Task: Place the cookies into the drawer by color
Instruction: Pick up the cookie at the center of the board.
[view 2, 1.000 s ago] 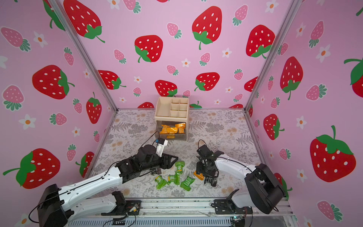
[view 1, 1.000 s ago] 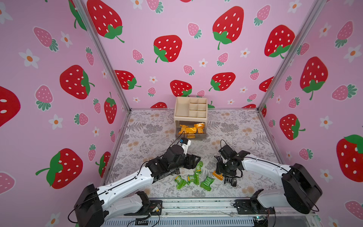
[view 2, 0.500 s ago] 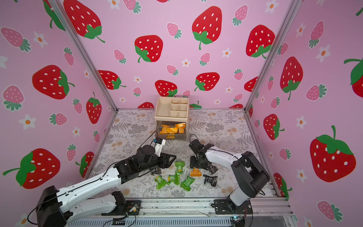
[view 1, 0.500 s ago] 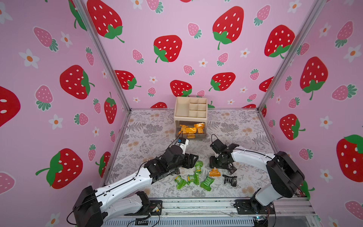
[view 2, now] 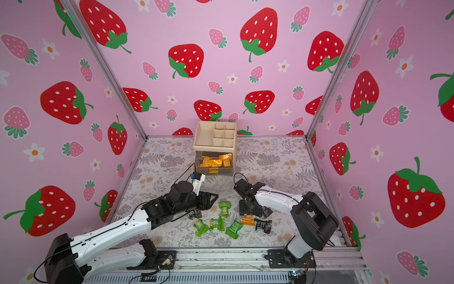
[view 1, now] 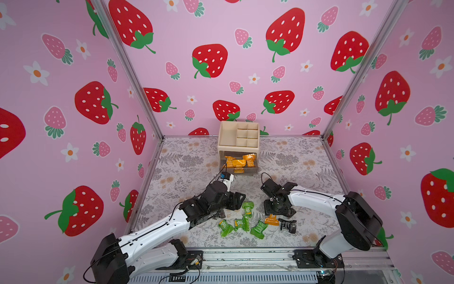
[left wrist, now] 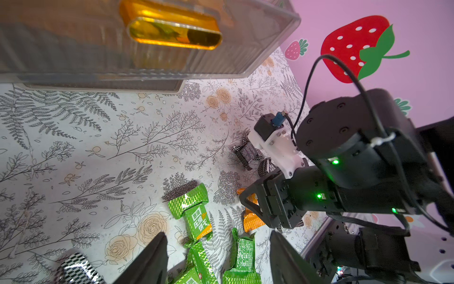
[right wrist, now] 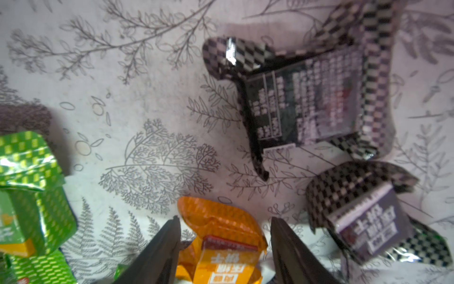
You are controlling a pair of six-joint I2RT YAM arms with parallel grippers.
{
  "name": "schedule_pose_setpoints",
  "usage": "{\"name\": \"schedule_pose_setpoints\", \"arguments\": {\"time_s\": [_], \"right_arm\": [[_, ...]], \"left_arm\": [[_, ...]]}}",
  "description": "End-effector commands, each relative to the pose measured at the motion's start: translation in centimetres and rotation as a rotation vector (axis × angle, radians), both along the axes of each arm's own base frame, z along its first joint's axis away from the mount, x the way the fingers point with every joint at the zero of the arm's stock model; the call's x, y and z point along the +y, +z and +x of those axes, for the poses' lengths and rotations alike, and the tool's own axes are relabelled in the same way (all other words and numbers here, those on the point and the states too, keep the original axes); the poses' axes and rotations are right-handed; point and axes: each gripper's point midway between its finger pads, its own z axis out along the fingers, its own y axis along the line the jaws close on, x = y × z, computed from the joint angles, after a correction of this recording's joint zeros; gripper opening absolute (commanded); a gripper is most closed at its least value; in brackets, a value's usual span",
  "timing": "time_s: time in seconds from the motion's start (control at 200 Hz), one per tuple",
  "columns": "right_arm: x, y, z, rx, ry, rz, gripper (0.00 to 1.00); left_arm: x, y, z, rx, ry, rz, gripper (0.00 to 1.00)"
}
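Straddling the loose orange cookie [right wrist: 221,246] with parted, not-yet-pinching right fingers [right wrist: 167,246], likely bound for the open orange-filled drawer [view 1: 253,171] well beyond them; hovering parted, empty left fingers [left wrist: 149,258] over green cookies [left wrist: 196,216].

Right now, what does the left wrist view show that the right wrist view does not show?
Only the left wrist view: the drawer with its gold handle, the right arm, a third black cookie and the open left gripper.
Only the right wrist view: the print on a black cookie.
Both: the right gripper straddling the orange cookie, green cookies, two black cookies and the floral mat.
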Motion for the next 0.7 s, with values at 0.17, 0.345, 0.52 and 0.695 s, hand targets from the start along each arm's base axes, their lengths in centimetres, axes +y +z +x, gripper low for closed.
{"name": "schedule_pose_setpoints", "arguments": {"time_s": [0.17,0.345,0.52,0.695], "right_arm": [[-0.2,-0.2,-1.1,0.022,-0.019,-0.009,0.58],[-0.1,-0.8,-1.4,0.033,-0.031,0.002,0.48],[0.0,-1.0,-1.3,0.032,-0.026,-0.007,0.46],[0.7,-0.3,-1.0,0.027,-0.005,0.017,0.41]], "left_arm": [[0.2,0.4,0.1,-0.013,0.004,0.001,0.69],[0.2,0.3,0.2,-0.01,0.003,0.005,0.69],[0.5,0.2,0.2,-0.012,0.012,0.012,0.69],[1.3,0.7,0.6,-0.017,0.033,0.016,0.69]]}}
